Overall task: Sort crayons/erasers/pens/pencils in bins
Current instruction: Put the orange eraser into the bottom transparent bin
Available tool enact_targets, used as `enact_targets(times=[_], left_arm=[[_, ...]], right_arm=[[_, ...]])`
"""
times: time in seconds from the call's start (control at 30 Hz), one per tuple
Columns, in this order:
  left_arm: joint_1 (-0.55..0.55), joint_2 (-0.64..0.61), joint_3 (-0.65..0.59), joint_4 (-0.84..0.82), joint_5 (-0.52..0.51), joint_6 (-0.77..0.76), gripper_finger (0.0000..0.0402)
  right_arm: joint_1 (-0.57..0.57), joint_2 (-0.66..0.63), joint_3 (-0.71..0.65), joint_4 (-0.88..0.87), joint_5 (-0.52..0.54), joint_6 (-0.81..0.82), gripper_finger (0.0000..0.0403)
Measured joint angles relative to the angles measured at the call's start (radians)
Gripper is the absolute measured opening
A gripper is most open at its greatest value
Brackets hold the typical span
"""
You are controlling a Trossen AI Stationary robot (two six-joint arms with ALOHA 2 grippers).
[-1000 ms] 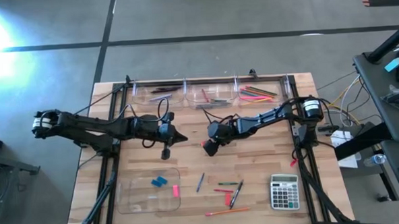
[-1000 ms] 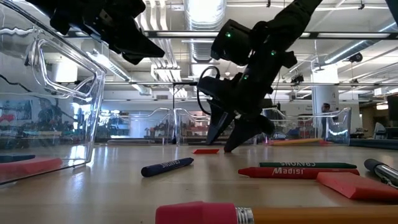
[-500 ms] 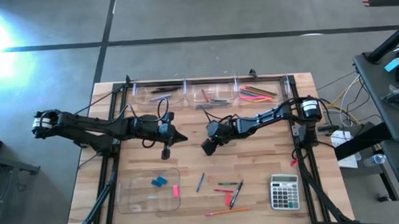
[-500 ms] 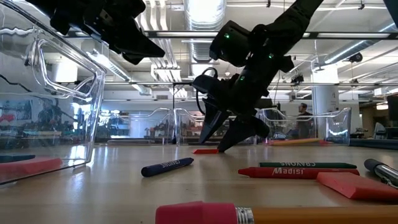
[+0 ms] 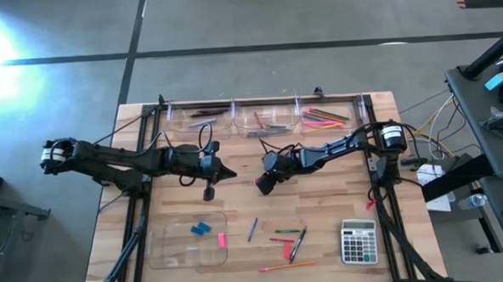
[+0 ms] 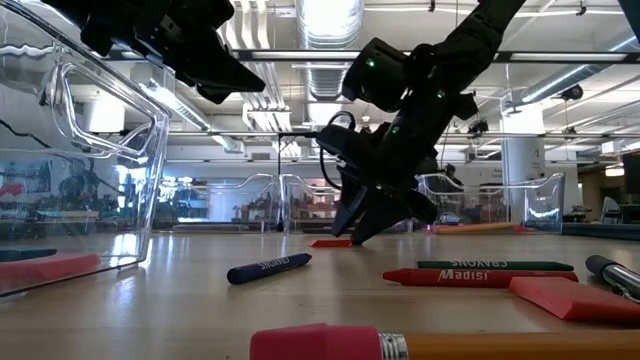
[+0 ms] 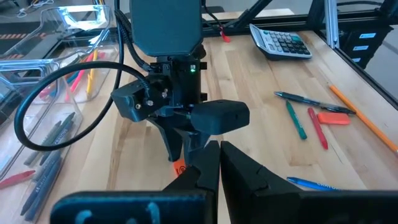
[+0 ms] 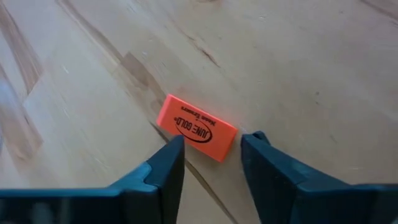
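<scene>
While the right gripper straddles the orange eraser with fingers parted and nothing grasped, the flat block risks skidding aside; left gripper idles clenched.

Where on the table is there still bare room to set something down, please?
Bare wood lies between the left hand and the shallow tray, and between the right hand and the calculator. It is crowded in front, where pens, crayons and a pencil lie scattered, and around the orange eraser under the right hand.
</scene>
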Motion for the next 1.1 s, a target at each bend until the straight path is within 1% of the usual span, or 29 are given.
enact_targets(times=[0.13, 0.57, 0.77, 1.03, 1.1], left_arm=[[0.000, 0.000, 0.000, 0.001, 0.000, 0.000, 0.0000], [-0.001, 0.000, 0.000, 0.001, 0.000, 0.000, 0.0000], [-0.001, 0.000, 0.000, 0.001, 0.000, 0.000, 0.0000], [-0.001, 0.000, 0.000, 0.001, 0.000, 0.000, 0.0000], [-0.001, 0.000, 0.000, 0.001, 0.000, 0.000, 0.0000]], right_arm=[[0.000, 0.001, -0.002, 0.006, 0.000, -0.009, 0.0143], [0.000, 0.001, -0.002, 0.018, -0.010, -0.006, 0.0142], [0.005, 0.002, -0.003, 0.069, -0.059, 0.009, 0.0153], [0.004, 0.002, -0.005, 0.077, -0.052, -0.002, 0.0159], [0.004, 0.002, -0.005, 0.076, -0.051, -0.047, 0.0159]])
